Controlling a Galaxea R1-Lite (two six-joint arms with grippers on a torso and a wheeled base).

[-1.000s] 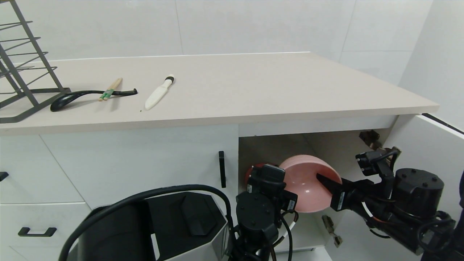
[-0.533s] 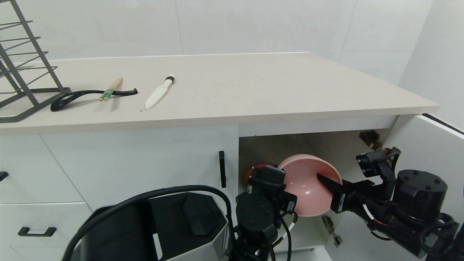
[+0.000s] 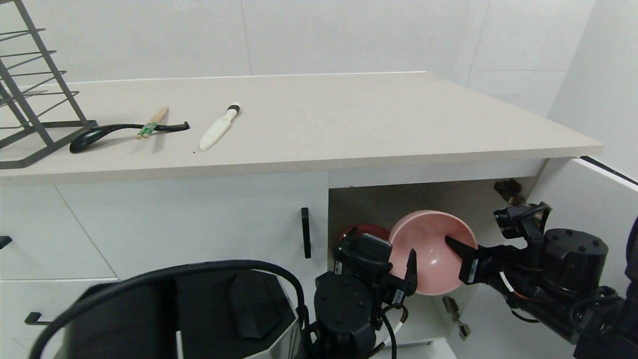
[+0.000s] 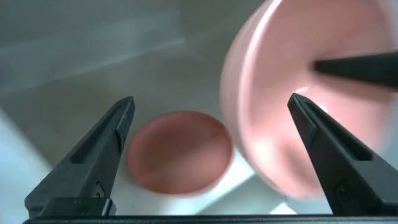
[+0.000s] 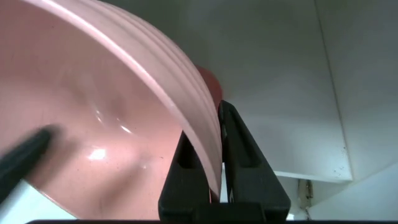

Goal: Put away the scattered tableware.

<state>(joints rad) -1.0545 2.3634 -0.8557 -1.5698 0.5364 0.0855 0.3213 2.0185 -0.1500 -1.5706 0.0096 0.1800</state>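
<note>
Bowl (image 3: 428, 249), pink, one, held tilted on edge in the mouth of the open cupboard (image 3: 379, 197) under the counter (image 3: 349, 119), hollow turned outward. Pinched at the rim by the right gripper (image 3: 456, 247): fingers clamped tight on the wall, one inside the hollow and one behind it, seen close in the right wrist view. Left gripper (image 4: 211, 102) spread wide, grasping nothing, poised just beside the bowl with one fingertip in front of its near rim; cannot tell whether touching. Inside the cupboard, one red dish (image 4: 179, 152), lying flat on the floor, just beside the bowl and farther in; cannot tell whether the two meet. Cupboard door (image 3: 588, 199) swung open at the right. Up on the counter, well apart from the cupboard: one black spoon (image 3: 109, 132), one pair of chopsticks (image 3: 151, 123) laid across its handle, and one white knife (image 3: 217, 128) near them, lying on its own. One wire rack (image 3: 35, 94) at the counter's left end, with the spoon's head just beside its base.
</note>
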